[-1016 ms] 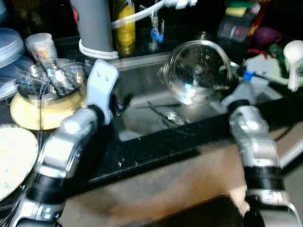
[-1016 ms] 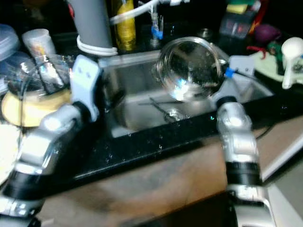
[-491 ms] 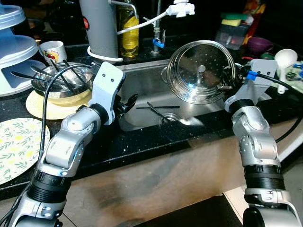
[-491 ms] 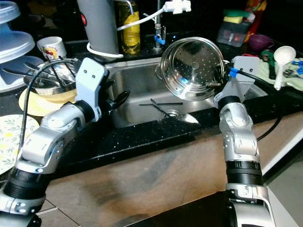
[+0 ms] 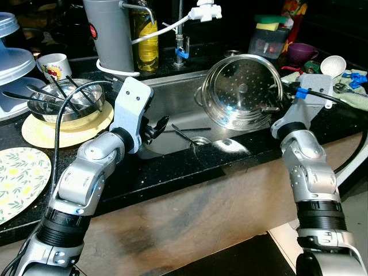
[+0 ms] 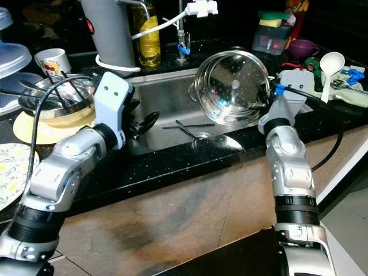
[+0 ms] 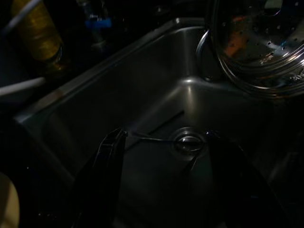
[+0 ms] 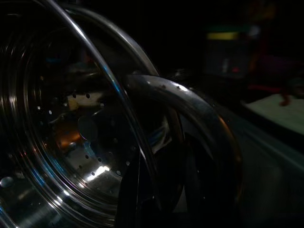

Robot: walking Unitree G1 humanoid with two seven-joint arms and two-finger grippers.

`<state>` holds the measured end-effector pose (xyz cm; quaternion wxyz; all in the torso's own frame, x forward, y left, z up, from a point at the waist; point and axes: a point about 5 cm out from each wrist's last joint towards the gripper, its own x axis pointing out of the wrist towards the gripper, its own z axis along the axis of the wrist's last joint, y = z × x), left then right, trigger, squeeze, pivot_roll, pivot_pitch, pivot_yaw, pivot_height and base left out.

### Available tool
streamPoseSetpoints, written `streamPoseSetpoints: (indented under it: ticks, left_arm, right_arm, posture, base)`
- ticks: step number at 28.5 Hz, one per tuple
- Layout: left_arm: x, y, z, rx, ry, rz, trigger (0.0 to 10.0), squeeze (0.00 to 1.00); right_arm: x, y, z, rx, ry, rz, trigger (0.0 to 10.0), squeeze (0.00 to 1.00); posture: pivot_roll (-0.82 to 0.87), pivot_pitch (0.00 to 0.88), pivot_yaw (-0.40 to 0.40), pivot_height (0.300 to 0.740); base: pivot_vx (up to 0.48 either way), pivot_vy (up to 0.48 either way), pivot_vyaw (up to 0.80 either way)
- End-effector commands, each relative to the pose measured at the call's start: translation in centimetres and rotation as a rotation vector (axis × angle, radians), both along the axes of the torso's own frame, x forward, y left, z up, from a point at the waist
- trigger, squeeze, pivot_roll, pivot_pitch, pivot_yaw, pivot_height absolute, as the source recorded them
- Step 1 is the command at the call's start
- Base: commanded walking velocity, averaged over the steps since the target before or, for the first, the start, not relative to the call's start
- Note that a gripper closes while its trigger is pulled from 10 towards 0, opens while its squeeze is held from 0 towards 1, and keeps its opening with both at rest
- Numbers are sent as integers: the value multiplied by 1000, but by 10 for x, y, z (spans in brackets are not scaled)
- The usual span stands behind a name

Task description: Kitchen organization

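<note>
Left eye view has the right gripper clamped on the rim handle of the perforated steel pot, held tilted above the sink, while the left gripper hovers spread and empty; tidying looks barely started, dishes crowding the counter.

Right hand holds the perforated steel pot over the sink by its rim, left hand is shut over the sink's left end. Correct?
Not quite. The left hand is open, as the left wrist view shows: its fingers stand apart over the sink's left end. The right hand does hold the perforated steel pot by its rim over the sink.
</note>
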<state>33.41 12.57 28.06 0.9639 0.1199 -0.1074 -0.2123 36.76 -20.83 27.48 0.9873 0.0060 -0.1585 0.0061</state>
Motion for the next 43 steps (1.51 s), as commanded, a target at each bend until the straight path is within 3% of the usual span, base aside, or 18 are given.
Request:
streamPoseSetpoints:
  ticks: [1,14,25,32,43]
  left_arm:
    - [2,6,-6,14,26,38,10000,0]
    - [2,6,-7,21,38,47,10000,0]
    - [2,4,-7,50,36,43,10000,0]
    - [4,7,-5,32,40,62,10000,0]
    - [5,10,-7,8,47,92,10000,0]
  right_arm:
    - [0,1,-4,-6,18,13,10000,0]
    - [1,6,-9,-74,64,29,10000,0]
    - [1,2,-9,-47,66,19,10000,0]
    - [0,1,-9,-50,69,11,10000,0]
    - [0,2,-10,-62,66,12,10000,0]
  posture:
    - [-71,182,-27,740]
    - [-72,186,-30,740]
    - [-73,185,-28,740]
    - [-75,183,-28,740]
    - [-75,171,-33,740]
  base:
    - [0,0,0]
    - [0,0,597]
    - [0,0,0]
    - [0,-453,0]
    - [0,0,0]
